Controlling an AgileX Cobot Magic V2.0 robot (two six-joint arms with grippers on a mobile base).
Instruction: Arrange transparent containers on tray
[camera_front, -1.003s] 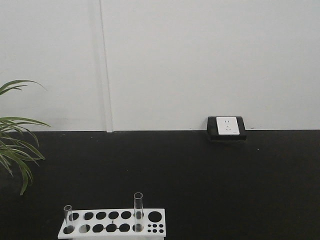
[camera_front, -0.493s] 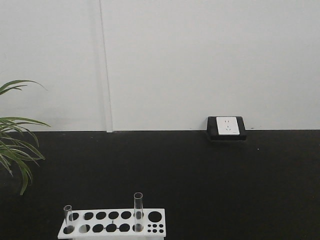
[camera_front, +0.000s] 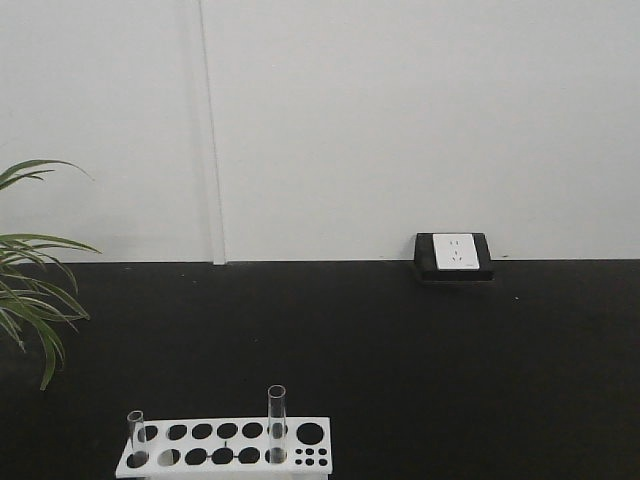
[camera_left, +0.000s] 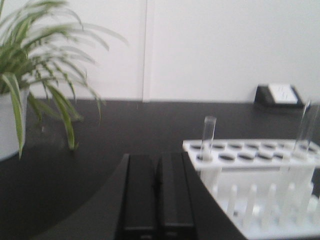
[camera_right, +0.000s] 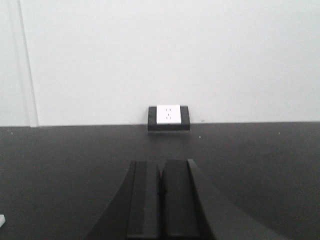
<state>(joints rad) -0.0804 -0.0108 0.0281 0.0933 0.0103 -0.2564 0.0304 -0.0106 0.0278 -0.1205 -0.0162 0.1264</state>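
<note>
- Both transparent containers are standing upright in the white rack (camera_front: 225, 445) at the bottom edge of the front view, the short test tube (camera_front: 136, 438) in the left end hole and the taller test tube (camera_front: 276, 425) further right, in the front row.
- Comparing with a second ago and half a second ago, nothing is shifting: the rack and both tubes are sitting exactly where they were.
- The plant (camera_front: 30, 290) at the left edge and the wall socket (camera_front: 454, 252) at the back of the black table (camera_front: 400, 350) are also holding their places.
- The left gripper (camera_left: 158, 160) is staying clenched, its two black fingers pressed flat together with nothing between them.
- From the left wrist, that gripper is pointing just left of the rack, with the short tube close ahead to its right and the tall tube near the right edge, both blurred.
- The right gripper (camera_right: 160, 167) is clenched too, gripping nothing.
- It is hanging over bare black table and facing the socket on the far wall.
</note>
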